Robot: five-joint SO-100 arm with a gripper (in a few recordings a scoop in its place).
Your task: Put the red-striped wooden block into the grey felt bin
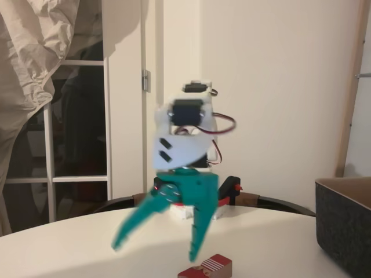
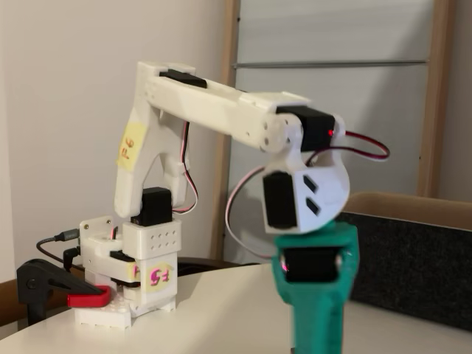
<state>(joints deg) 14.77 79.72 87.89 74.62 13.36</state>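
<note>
Approach step. Teal two-finger tool (image 1: 157,246) spread apart, empty, hovering above small red-striped wooden block (image 1: 207,268) on white round desk (image 1: 69,249). Dark grey felt bin (image 1: 343,223) at right in that view. Next: shift over block, descend, close.

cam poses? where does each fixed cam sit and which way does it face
A fixed view: low at the table edge, facing the arm head-on; the open teal tool hangs over the small red-striped wooden block, the dark grey felt bin at right.
Another fixed view: low, side-on; the whole white arm from base to tool, the bin behind.
Shared: the arm, tool, bin and white round table.
</note>
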